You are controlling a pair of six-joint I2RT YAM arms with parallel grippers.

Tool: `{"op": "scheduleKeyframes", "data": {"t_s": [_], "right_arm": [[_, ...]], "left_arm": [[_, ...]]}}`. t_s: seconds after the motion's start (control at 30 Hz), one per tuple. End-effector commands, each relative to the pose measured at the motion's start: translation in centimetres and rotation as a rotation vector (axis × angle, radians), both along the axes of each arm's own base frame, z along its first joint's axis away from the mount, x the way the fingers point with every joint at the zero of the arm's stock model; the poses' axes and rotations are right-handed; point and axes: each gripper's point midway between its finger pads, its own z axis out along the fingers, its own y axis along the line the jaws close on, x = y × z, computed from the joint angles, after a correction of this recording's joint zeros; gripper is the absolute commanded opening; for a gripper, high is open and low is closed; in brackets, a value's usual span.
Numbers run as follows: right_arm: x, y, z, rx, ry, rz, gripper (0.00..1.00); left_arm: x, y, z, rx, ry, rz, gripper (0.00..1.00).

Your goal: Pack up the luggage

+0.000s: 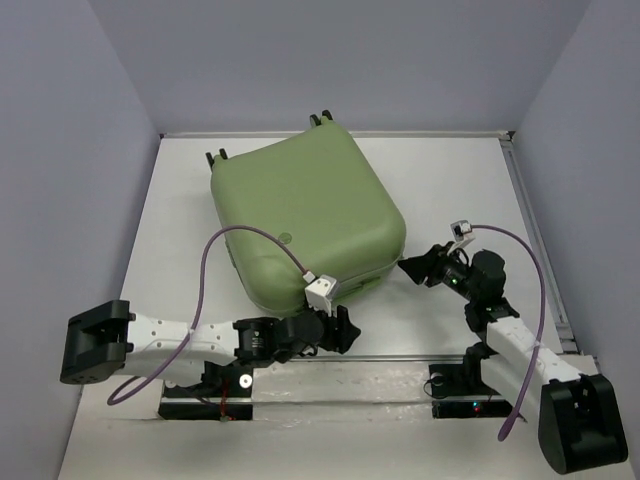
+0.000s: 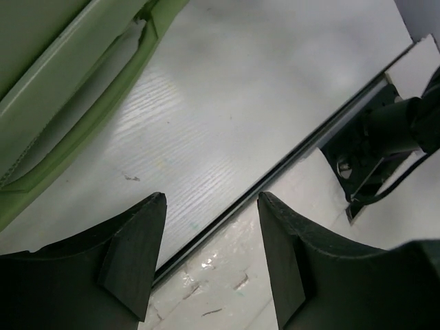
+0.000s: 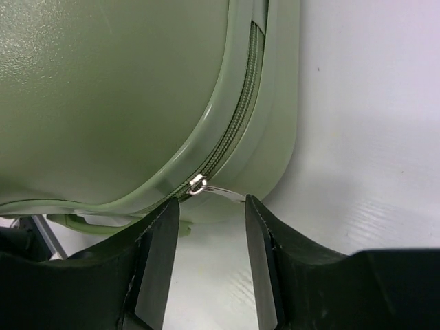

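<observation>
Luggage [image 1: 305, 215] lies zipped shut on the table [image 1: 470, 190], mid-back. R gripper [image 3: 210, 206] sits at its right corner w/ fingers spread, zip pull [image 3: 220, 190] right at the tips (not pinched). L gripper [image 2: 210, 199] is spread too, holding nothing, near the case's front edge.

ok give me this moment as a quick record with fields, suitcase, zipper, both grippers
item: luggage, pale green, closed, lying flat on the table
zipper: teeth shut along the stretch in view; metal zipper pull sticks out at the near right corner
right arm: right gripper open, lined up just short of the pull, not gripping it
left arm: left gripper open, over bare table beside the near edge, holding nothing
</observation>
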Motion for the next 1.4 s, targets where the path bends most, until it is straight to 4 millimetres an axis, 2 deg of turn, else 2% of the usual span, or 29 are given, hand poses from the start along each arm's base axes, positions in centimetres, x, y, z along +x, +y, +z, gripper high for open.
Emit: {"op": "scheduleKeyframes", "data": {"t_s": [0.0,0.2,0.4,0.53,0.63,0.77,0.87,0.93,0.97,1.0,1.03,1.13,1.17,1.23,1.27,1.3,1.33,1.37], "right_arm": [[1.5,-0.1,2.2,-0.037,-0.166,0.007,0.51],[1.8,1.8,1.8,-0.032,-0.17,0.154,0.53],[1.0,3.8,2.5,0.042,-0.19,0.315,0.49],[1.4,3.9,2.7,0.022,-0.209,0.337,0.5],[2.9,3.5,2.6,-0.056,-0.226,0.316,0.52],[3.1,3.8,2.9,-0.065,-0.254,0.35,0.52],[3.2,4.2,2.8,-0.057,-0.254,0.385,0.5],[3.5,3.9,2.0,-0.066,-0.238,0.349,0.46],[3.9,3.6,1.9,-0.07,-0.239,0.314,0.4],[3.6,3.5,1.9,-0.066,-0.237,0.303,0.39],[3.5,3.5,2.6,-0.042,-0.254,0.299,0.39],[3.3,3.5,2.2,-0.031,-0.249,0.289,0.45],[2.9,3.8,2.1,-0.028,-0.249,0.329,0.49],[3.1,4.2,2.1,-0.021,-0.242,0.361,0.51],[2.8,4.4,2.2,-0.012,-0.245,0.387,0.51],[2.7,4.5,2.1,-0.006,-0.24,0.405,0.51],[2.6,4.7,1.8,0.0,-0.225,0.429,0.5],[2.7,4.8,1.7,0.004,-0.22,0.434,0.49]], "left_arm": [[3.9,2.5,-0.6,0.031,-0.065,0.244,0.68],[5.8,4.5,-2.8,0.107,-0.058,0.389,0.67],[6.5,4.0,-2.2,0.086,-0.071,0.404,0.67],[6.2,3.9,-2.2,0.068,-0.049,0.397,0.67],[5.5,4.7,-2.6,0.031,0.0,0.401,0.67],[4.6,5.8,-3.1,-0.033,0.066,0.412,0.69],[4.1,6.7,-3.2,-0.075,0.08,0.42,0.7],[3.6,7.0,-3.1,-0.079,0.08,0.411,0.71],[3.0,6.6,-2.3,-0.105,0.081,0.387,0.71],[2.7,6.8,-2.1,-0.095,0.074,0.38,0.71],[2.5,6.4,-0.6,-0.131,0.074,0.37,0.71],[2.0,6.2,2.0,-0.129,0.019,0.336,0.72],[2.2,5.8,4.9,-0.178,0.017,0.346,0.73],[2.8,7.3,5.5,-0.105,-0.019,0.39,0.75],[3.1,7.5,7.8,-0.141,-0.013,0.421,0.77],[3.6,9.5,7.3,-0.063,-0.036,0.47,0.77],[3.8,10.2,9.1,-0.096,-0.025,0.497,0.78],[3.9,11.0,9.5,-0.102,-0.018,0.519,0.8]]}}
